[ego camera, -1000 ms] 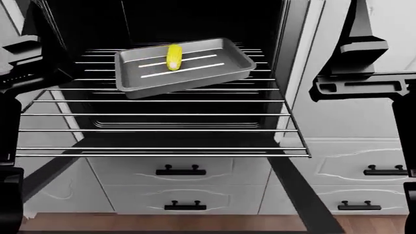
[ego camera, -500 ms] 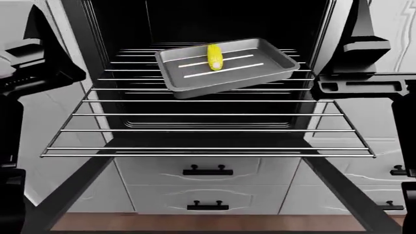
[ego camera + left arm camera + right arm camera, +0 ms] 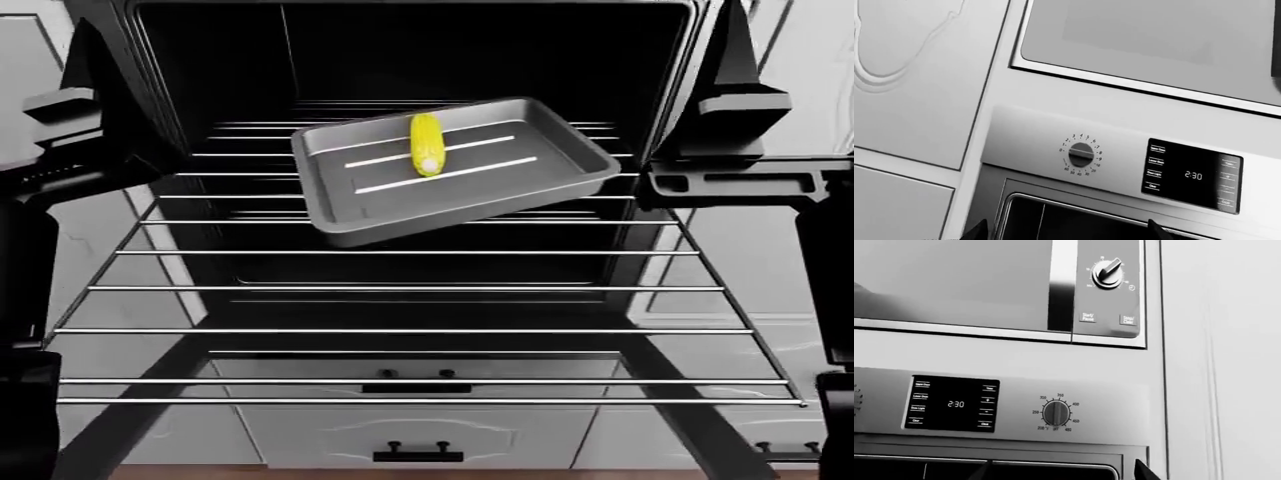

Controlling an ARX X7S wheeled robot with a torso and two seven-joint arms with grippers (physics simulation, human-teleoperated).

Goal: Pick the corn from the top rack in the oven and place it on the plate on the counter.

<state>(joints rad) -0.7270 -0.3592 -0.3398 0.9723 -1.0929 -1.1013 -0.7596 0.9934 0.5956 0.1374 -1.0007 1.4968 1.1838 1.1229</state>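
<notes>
Since half a second ago the head view has tipped and closed in on the oven (image 3: 200,90): its upper edge now shows, the pulled-out top rack (image 3: 400,290) fills more of the picture and runs lower, and the drawers beneath have slid toward the bottom edge. A grey baking tray (image 3: 454,205) sits on the rack's rear half, where it sat before; it now reads a little larger and slightly left of its earlier spot in the picture. Nothing on the rack itself has shifted.

On the tray's floor lies the corn (image 3: 426,144), toward the tray's back, roughly midway across the oven opening. Both arms are raised at the sides of the opening, the left arm (image 3: 67,150) at the left edge and the right arm (image 3: 747,150) at the right, each well apart from the corn, which lies between them and deeper in. Neither gripper's fingers can be made out in the head view. Each wrist view catches only two dark tips at the picture's edge, so whether the jaws are parted or closed cannot be told; nothing is seen held.

The left wrist view faces the oven's control panel (image 3: 1121,165), with a dial (image 3: 1081,154) and a display (image 3: 1194,175) reading 2:30. The right wrist view shows the same display, a temperature knob (image 3: 1056,413) and a microwave (image 3: 987,285) above.

The cob's long axis runs front to back, nearly straight into the oven, its paler end nearest the camera
</notes>
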